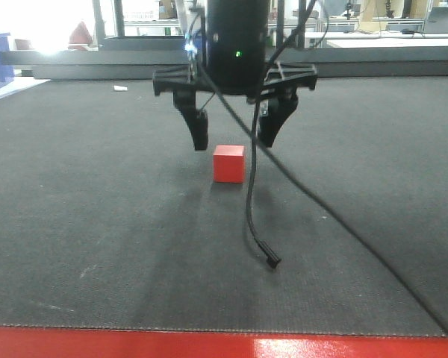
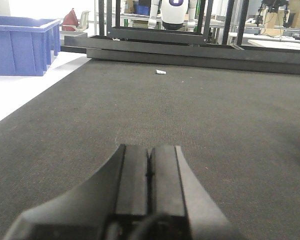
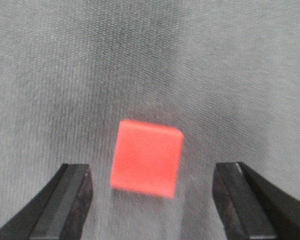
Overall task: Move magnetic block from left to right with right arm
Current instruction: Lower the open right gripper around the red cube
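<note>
Block check: you've got the magnetic block (image 1: pixel 228 163) sitting flat on the dark grey mat (image 1: pixel 97 224), roughly mid-frame in the front view, with nothing gripping it.

Your right gripper (image 1: pixel 233 140) hangs right over it with the jaws spread wide. One finger is out to each side of the cube, and both are clear of it. In the right wrist view the cube sits between the two fingertips (image 3: pixel 72 197) with mat visible on both sides, so there's no contact. That view is blurry, so I can't tell you the exact height of the tips above the mat.

A thin black cable (image 1: pixel 250 201) dangles off the right arm. It drops just beside the block on its right and its loose connector end lies on the mat in front of the block.

Your left gripper (image 2: pixel 149 160) is closed with its fingers pressed together, holding nothing, well above bare mat.

In the background of the left wrist view you can see a blue bin (image 2: pixel 20 45) off the mat's left edge and a small white scrap (image 2: pixel 161 72) near the far edge.
</note>
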You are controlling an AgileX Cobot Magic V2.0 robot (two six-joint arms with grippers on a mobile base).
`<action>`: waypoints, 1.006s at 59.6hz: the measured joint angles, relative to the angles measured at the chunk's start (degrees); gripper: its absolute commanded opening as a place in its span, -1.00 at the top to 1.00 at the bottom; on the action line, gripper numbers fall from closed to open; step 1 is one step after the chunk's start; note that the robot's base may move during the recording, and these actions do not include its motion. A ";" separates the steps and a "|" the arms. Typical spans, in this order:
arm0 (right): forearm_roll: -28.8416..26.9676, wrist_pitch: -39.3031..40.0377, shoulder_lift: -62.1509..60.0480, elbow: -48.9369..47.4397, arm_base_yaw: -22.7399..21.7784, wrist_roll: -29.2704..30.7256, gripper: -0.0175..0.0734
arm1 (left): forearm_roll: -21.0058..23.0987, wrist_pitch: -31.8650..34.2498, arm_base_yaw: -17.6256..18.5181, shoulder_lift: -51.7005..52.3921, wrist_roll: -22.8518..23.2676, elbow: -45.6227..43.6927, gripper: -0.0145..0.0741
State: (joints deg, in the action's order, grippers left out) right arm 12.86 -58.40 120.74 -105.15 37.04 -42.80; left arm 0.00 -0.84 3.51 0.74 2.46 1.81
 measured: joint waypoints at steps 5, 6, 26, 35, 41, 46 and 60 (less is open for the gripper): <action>0.00 1.34 1.06 0.00 -0.11 -0.10 -0.69 | 0.00 0.00 0.00 0.00 0.00 0.00 0.94; 0.00 1.53 1.22 0.00 -0.11 -0.10 -0.69 | 0.00 0.00 0.00 0.00 0.00 0.00 0.94; 0.00 5.05 2.83 0.00 -1.57 -0.22 -0.59 | 0.00 0.00 0.00 0.00 0.00 0.00 0.94; -0.23 5.35 2.83 0.00 -1.84 -0.22 -0.15 | 0.00 0.00 0.00 0.00 0.00 0.00 0.94; -1.38 5.35 2.83 0.00 -1.84 -0.22 0.05 | 0.00 0.00 0.00 0.00 0.00 0.00 0.94; -1.99 5.35 2.83 0.00 -1.84 -0.22 0.10 | 0.00 0.00 0.00 0.00 0.00 0.00 0.94; -2.75 5.17 2.54 -0.22 -1.84 0.12 0.09 | 0.00 0.00 0.00 0.00 0.00 0.00 0.94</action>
State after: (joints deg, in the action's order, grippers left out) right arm 10.11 -53.24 123.28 -105.37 35.20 -42.68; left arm 0.00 -0.84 3.51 0.74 2.46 1.81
